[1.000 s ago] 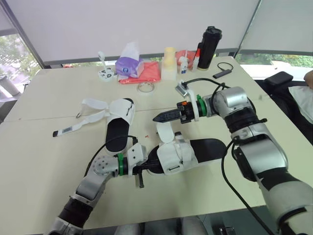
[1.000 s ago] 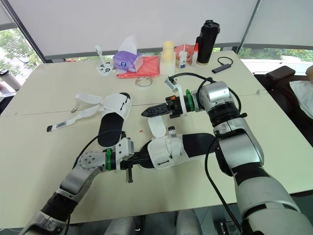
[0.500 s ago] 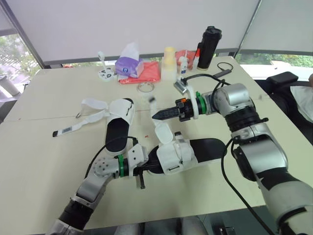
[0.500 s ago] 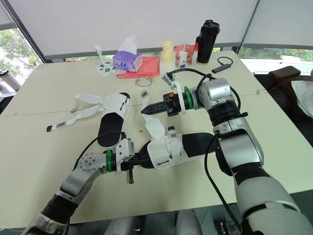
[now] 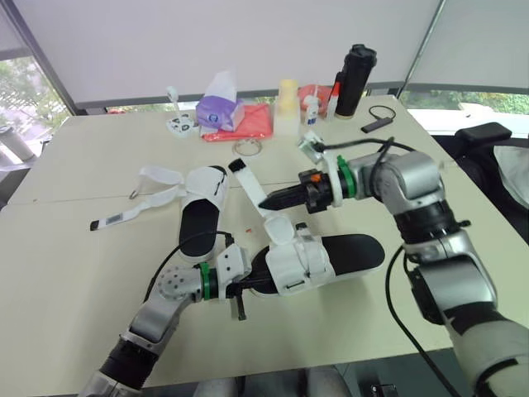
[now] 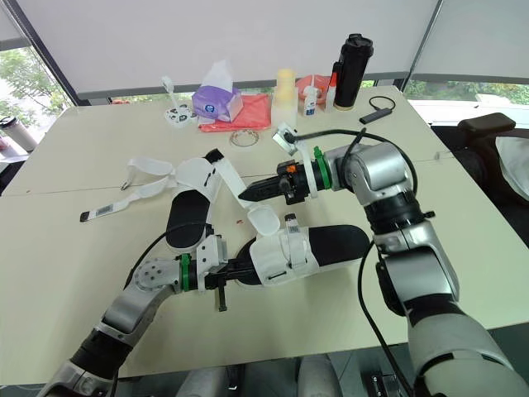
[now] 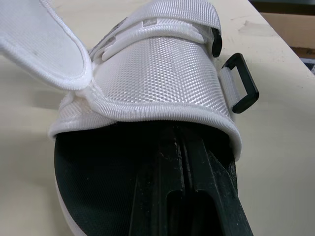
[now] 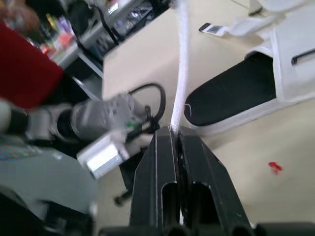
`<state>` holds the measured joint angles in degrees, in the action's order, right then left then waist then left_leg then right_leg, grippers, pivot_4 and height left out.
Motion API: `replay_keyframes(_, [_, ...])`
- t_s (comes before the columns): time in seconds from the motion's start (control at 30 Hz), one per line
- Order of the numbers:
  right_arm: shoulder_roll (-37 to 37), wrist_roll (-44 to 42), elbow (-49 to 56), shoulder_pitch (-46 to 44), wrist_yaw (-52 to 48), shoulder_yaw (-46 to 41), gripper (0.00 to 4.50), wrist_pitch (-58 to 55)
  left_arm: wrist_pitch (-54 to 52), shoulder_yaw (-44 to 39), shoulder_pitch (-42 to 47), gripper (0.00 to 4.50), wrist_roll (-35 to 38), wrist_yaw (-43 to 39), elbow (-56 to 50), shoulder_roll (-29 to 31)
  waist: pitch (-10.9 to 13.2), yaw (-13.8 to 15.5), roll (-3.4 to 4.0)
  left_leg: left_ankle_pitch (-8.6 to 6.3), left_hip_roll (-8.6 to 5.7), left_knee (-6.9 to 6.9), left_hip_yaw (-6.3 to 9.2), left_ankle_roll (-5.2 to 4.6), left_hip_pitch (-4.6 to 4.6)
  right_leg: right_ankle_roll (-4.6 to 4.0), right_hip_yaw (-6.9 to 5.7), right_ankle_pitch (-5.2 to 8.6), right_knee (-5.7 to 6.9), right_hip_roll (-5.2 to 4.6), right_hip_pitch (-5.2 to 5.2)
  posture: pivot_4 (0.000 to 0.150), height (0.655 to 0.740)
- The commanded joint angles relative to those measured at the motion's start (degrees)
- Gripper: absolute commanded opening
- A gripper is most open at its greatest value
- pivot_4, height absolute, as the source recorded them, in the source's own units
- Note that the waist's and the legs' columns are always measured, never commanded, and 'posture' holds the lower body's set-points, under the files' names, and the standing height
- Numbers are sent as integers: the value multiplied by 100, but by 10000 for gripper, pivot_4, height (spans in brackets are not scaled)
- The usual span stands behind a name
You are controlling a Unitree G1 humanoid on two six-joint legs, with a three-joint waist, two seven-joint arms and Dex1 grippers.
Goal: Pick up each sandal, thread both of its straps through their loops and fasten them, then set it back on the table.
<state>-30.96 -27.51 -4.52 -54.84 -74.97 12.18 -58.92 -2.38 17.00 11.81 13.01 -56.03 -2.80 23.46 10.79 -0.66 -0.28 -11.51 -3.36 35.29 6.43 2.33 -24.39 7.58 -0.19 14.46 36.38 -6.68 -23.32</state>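
**Near sandal with one strap held up by the right gripper**

The near sandal [image 5: 351,251] lies flat on the table [image 5: 74,273], its long axis running across the robot's front. The end with the white upper points to the robot's left. The bare black footbed points to its right.

The left gripper [image 7: 178,133] lies low at the sandal's left end. Its two fingers are pressed together and tucked under the white upper, on top of the footbed. Whether they pinch any part of the sandal cannot be told. A black loop [image 7: 240,82] stands out from the side of the upper.

The right gripper [image 5: 266,201] hovers just above and beyond the upper, pointing to the robot's left. Its fingers are closed on the white strap [image 5: 249,183]. The strap rises from the upper to the fingertips, and its dark-tipped free end slants on past them, up and to the left.

The second sandal [image 5: 201,222] lies just beyond the left gripper, its long axis running away from the robot. Its upper is at the far end, and its open straps [image 5: 157,176] are splayed to the left.

A tissue pack [image 5: 218,110] and a black bottle [image 5: 354,79] stand at the far edge of the table, well apart from both sandals.
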Motion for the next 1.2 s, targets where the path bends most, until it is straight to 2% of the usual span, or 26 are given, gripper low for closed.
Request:
replay_keyframes(0.03, [-555,173,1526,795,-39,105,1009,898,-30,-50,-26,0,3,-22,-24,45,0,-2,0,0,-1,0,-1,0,0,0,0,0,-1,-1,1,1500,7400])
replay_keyframes(0.23, [-1220,935,2692,2034,30,512,1009,2626,-165,-213,97,0,155,-92,94,66,0,-22,-1,0,5,3,-8,0,5,1,1,1,-4,0,6,1500,7400])
replay_keyframes(0.37, [-1286,2076,2424,2544,400,830,1009,4774,-188,-259,168,0,196,-171,176,116,0,-9,-3,1,7,7,-11,2,11,1,1,1,-4,1,12,1500,7400])
replay_keyframes(0.53, [-1288,2935,1737,2878,817,956,1009,6778,-210,-269,185,0,203,-253,193,159,0,-9,-3,2,7,6,-11,3,12,1,2,1,-6,0,14,1500,7400])
replay_keyframes(0.73, [-1350,3351,1438,3033,1125,885,1009,8002,-225,-282,156,0,181,-291,180,161,0,-4,-3,2,8,5,-8,5,45,-3,2,3,-10,1,50,1500,7400])
replay_keyframes(0.9, [-1588,3585,1593,3228,1282,821,1009,8794,-233,-258,136,0,160,-270,171,138,0,11,-4,2,9,-1,-5,5,63,-21,2,13,-19,0,71,1500,7400])
replay_keyframes(1.0, [-1752,3673,1792,3347,1390,754,9448,9266,-222,-242,157,0,149,-259,212,106,0,13,-4,2,9,-1,-4,5,65,-20,3,14,-21,-1,74,1500,7400])
replay_keyframes(1.13, [-1883,3926,1908,3394,1580,690,27587,9816,-193,-230,186,0,133,-275,276,84,0,13,-4,2,9,-8,-4,5,80,-22,3,17,-26,-2,90,1500,7400])
replay_keyframes(1.2, [-1963,3917,1979,3448,1607,659,38510,9941,-176,-224,196,0,126,-293,308,79,0,15,-4,1,9,-12,-4,5,89,-22,3,19,-28,-3,100,1500,7400])
